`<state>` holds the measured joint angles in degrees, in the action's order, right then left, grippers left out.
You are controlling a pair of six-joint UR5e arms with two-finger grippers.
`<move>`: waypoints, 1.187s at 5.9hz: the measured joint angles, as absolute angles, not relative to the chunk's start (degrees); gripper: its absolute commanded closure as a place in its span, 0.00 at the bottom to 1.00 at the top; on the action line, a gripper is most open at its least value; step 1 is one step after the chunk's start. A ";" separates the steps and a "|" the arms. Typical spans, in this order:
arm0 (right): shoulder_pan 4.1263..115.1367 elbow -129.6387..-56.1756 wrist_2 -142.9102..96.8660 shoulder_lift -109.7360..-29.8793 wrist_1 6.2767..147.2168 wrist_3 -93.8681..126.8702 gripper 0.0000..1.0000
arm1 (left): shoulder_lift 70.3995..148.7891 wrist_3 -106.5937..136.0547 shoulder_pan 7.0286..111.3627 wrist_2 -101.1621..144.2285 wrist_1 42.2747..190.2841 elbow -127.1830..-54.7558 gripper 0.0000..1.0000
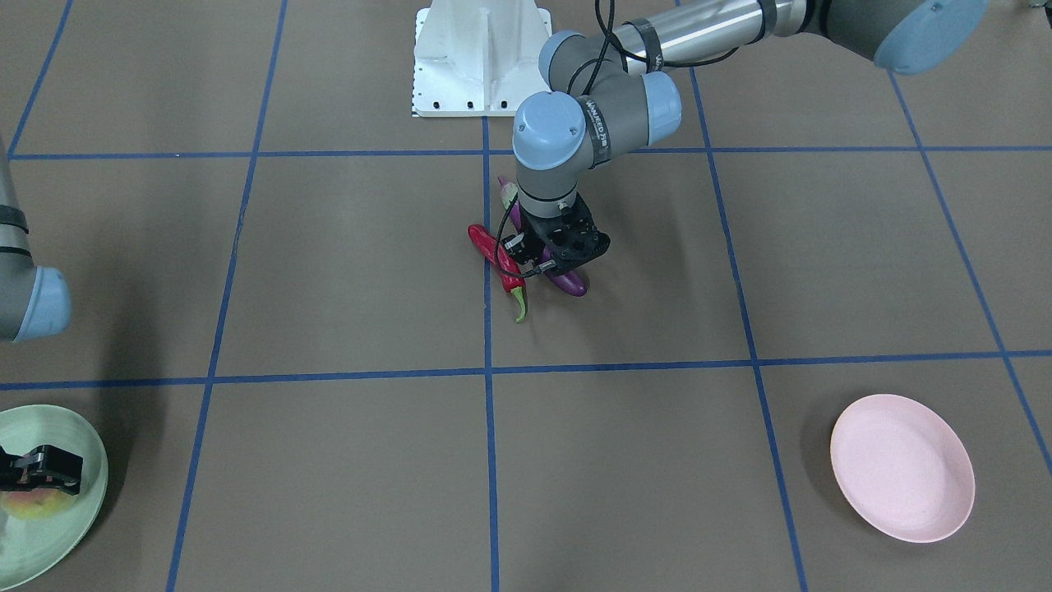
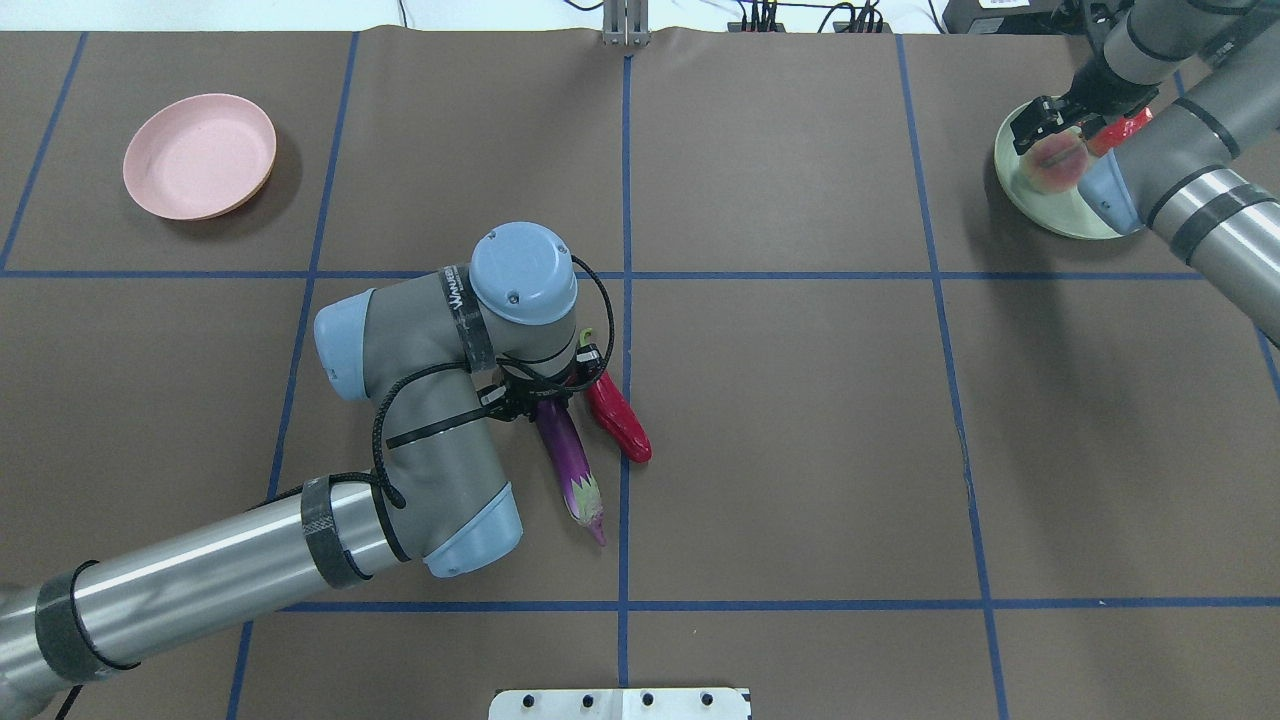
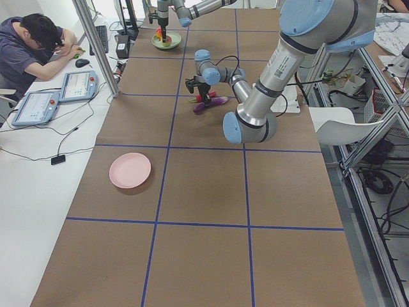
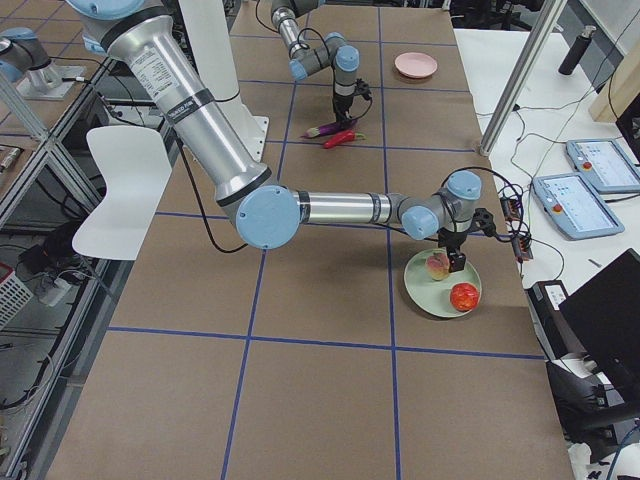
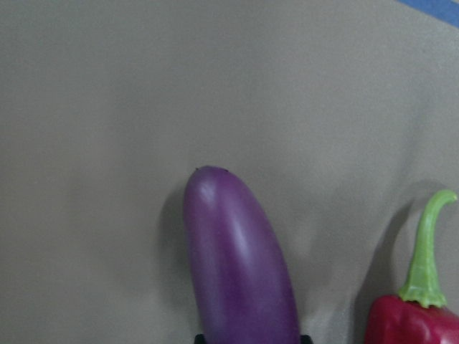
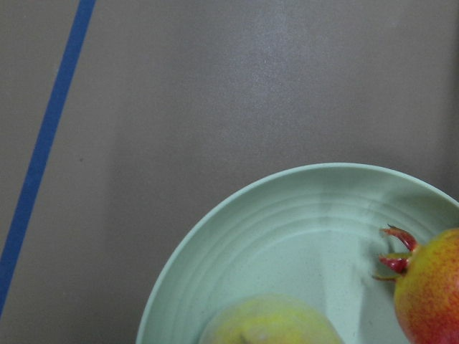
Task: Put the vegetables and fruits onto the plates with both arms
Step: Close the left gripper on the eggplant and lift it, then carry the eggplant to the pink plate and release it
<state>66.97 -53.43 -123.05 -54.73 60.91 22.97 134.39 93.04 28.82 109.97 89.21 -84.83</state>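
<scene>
bright even overhead light, soft shadow beside the pink plate (image 2: 199, 156), sheen on the eggplant (image 5: 240, 265), wrist views soft

A table (image 2: 800, 400) is covered with brown paper and divided by blue tape lines (image 2: 626, 180); a white desk (image 3: 25, 192) is set along one side, where two tablets (image 3: 80, 85) are laid and a person (image 3: 25, 45) is seated; the robot's white stand (image 3: 339, 125) is placed opposite; metal posts (image 3: 96, 45) are fixed at the desk's edge.
</scene>
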 measured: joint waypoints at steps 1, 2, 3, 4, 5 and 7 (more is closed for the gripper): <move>66.97 -53.43 -123.05 -54.69 60.91 23.01 0.00 | 134.39 92.76 29.72 109.99 88.84 -85.67 1.00; 66.97 -53.43 -123.05 -54.68 60.88 23.02 0.00 | 134.35 90.10 31.62 110.14 87.22 -86.97 1.00; 66.93 -53.68 -123.05 -54.73 60.84 23.05 0.00 | 134.32 83.37 34.62 110.31 84.37 -88.13 1.00; 66.91 -54.24 -123.05 -54.86 60.85 23.09 0.00 | 134.15 74.11 39.24 110.51 82.18 -88.47 1.00; 66.89 -54.79 -123.05 -55.00 60.89 23.11 0.00 | 133.96 64.37 45.26 112.27 81.49 -87.01 1.00; 66.89 -57.29 -123.18 -55.03 63.44 23.21 0.00 | 133.83 43.52 58.16 117.69 83.34 -77.24 1.00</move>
<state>66.89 -57.29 -123.18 -55.03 63.44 23.21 133.83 43.52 58.16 117.69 83.34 -77.24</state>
